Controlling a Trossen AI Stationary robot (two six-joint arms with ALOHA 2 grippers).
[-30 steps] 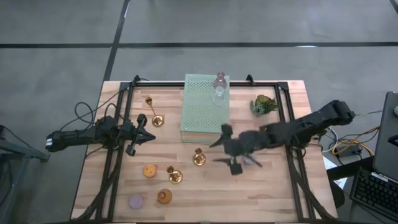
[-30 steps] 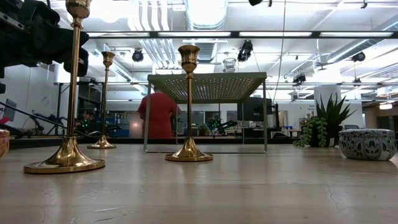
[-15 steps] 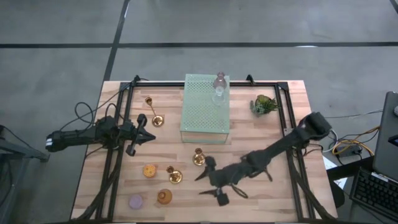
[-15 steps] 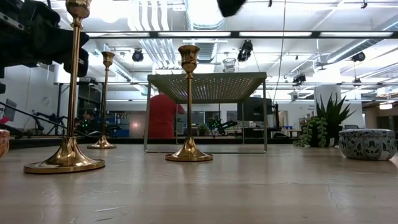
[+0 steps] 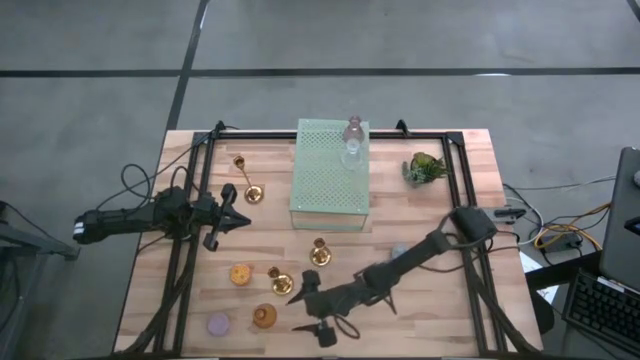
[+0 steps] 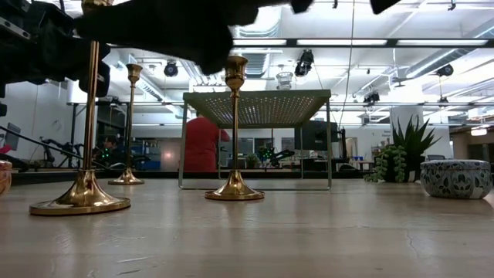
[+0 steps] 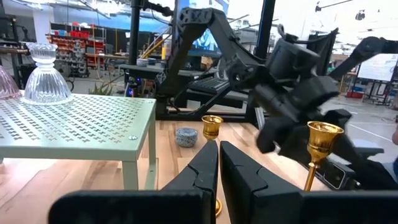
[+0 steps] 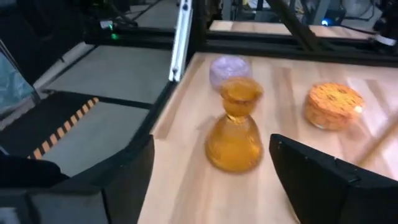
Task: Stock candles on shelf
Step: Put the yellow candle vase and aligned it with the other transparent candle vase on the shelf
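Right gripper (image 5: 308, 310) spread wide, facing the amber candle (image 8: 234, 127) near the table's front-left corner.
Lilac candle (image 8: 230, 68) and orange candle (image 8: 334, 105) sit just beyond it; a clear candle (image 5: 352, 138) stands on the shelf (image 5: 329, 172). Left gripper (image 5: 232, 209), fingers pressed together, waits at the left side.

No legible text, label, brand, number or sign appears in any view. The screens and shop fittings in the room behind the worktop are too indistinct to read, and the candles and the shelf carry no visible markings.
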